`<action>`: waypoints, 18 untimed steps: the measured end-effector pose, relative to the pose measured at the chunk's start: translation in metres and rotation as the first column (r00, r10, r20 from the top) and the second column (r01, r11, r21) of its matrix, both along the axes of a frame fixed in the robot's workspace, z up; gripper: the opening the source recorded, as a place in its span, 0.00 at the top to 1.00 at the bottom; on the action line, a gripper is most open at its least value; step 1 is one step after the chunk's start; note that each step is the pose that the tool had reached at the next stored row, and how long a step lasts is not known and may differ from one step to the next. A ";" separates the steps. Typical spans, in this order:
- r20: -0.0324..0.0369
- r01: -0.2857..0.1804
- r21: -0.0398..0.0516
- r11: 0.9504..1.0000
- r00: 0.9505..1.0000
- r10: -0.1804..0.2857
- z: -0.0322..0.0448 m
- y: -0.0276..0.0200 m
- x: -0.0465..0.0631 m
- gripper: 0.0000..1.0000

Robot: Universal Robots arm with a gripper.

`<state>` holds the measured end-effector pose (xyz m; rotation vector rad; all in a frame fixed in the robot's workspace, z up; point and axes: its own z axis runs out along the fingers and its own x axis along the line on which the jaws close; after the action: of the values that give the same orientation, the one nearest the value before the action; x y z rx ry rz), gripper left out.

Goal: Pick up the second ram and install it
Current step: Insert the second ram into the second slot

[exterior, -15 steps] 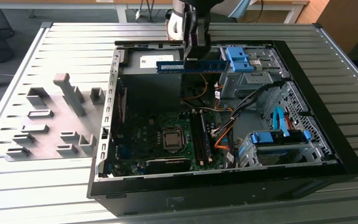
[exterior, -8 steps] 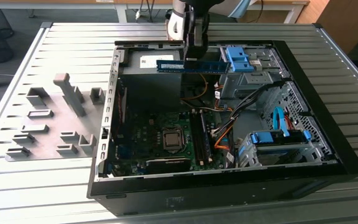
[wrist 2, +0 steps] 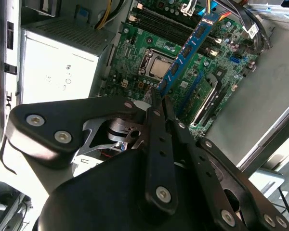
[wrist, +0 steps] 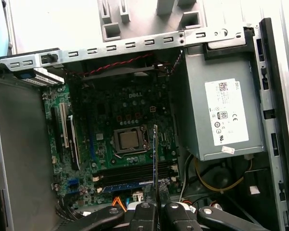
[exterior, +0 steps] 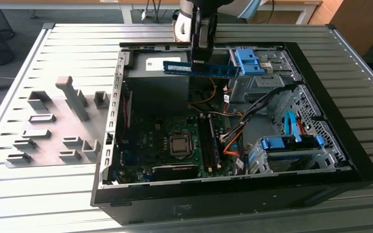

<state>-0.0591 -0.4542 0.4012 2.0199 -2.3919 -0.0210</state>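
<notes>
The one gripper [exterior: 199, 60] is clamped on the second ram [exterior: 201, 69], one blue stick held level in the air above the open computer case [exterior: 238, 199], near its edge by the power supply [wrist: 221, 110]. One other stick [wrist: 130, 184] sits in a slot on the motherboard [wrist: 103, 159].

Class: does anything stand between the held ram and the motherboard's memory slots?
Nothing visible does. The gripper holds the ram above the open case, and the slots lie uncovered below; the cables run beside them, not across.
</notes>
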 end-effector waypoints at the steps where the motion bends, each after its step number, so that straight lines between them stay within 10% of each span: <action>1: 0.000 0.002 0.000 1.000 1.000 -0.002 0.0000 0.0000 0.000 0.86; 18: 0.000 0.017 0.000 1.000 1.000 -0.017 0.0000 0.0000 0.000 0.86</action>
<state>-0.0591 -0.4541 0.4012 1.9997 -2.4090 -0.0212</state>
